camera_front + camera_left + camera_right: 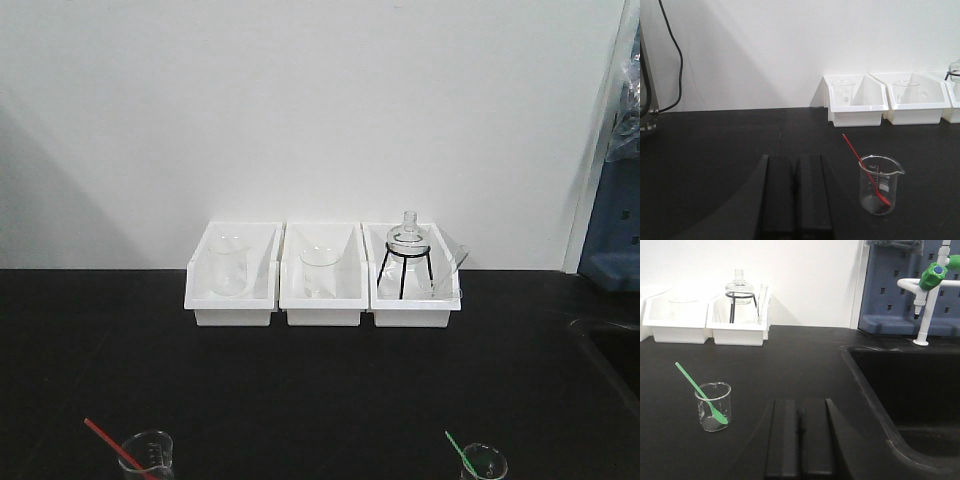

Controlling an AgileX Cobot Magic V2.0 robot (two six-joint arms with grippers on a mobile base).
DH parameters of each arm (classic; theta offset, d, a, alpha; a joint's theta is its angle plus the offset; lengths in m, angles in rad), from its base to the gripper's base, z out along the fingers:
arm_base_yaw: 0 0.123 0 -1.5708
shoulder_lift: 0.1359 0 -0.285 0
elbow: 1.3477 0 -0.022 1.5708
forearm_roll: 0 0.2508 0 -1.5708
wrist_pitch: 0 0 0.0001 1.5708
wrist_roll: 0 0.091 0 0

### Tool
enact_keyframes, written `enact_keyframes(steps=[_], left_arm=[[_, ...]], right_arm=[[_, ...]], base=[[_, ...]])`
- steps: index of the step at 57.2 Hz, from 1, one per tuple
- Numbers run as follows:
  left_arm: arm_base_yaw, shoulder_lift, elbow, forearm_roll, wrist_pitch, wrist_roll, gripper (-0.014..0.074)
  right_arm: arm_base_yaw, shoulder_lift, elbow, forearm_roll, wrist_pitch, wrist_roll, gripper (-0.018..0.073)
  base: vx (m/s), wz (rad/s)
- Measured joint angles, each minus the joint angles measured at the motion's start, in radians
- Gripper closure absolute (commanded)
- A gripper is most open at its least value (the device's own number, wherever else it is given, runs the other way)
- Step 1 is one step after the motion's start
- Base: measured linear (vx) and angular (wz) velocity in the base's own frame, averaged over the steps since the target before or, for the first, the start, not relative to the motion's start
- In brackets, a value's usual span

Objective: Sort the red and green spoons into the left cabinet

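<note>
Both pairs of jaws are pressed together with nothing between them: the left gripper (795, 160) and the right gripper (800, 402) each show two black pads meeting at a thin seam, low over the black counter (320, 380).

In the left wrist view, the red spoon (860, 162) stands bowl-down in a glass beaker (880, 185) at about 3 o'clock from the fingertips, its handle leaning out toward 11 o'clock. Bare counter lies between gripper and beaker.

In the right wrist view, the green spoon (700, 390) stands the same way in a second glass beaker (713, 407) at about 9 o'clock, handle toward 10 o'clock.

Three white bins (320, 290) line the wall at 12 o'clock, well apart from both spoons; two hold empty beakers and the third a flask (408, 238) on a black tripod stand (403, 272). A sink (910, 390) opens at 3 o'clock of the right gripper, with a green-knobbed tap (932, 275) behind. A black cable (675, 60) hangs at 10 o'clock of the left gripper.
</note>
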Motion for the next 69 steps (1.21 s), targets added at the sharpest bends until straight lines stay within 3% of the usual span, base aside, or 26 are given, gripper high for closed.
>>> enact_keyframes(steps=[53, 69], left_arm=[[0.000, 0.000, 0.000, 0.000, 0.000, 0.000, 0.0603], [0.000, 0.000, 0.000, 0.000, -0.017, 0.000, 0.0603]], right_arm=[[0.000, 0.000, 0.000, 0.000, 0.000, 0.000, 0.0566], [0.000, 0.000, 0.000, 0.000, -0.128, 0.000, 0.0566]], base=[[0.00, 0.00], [0.00, 0.00]])
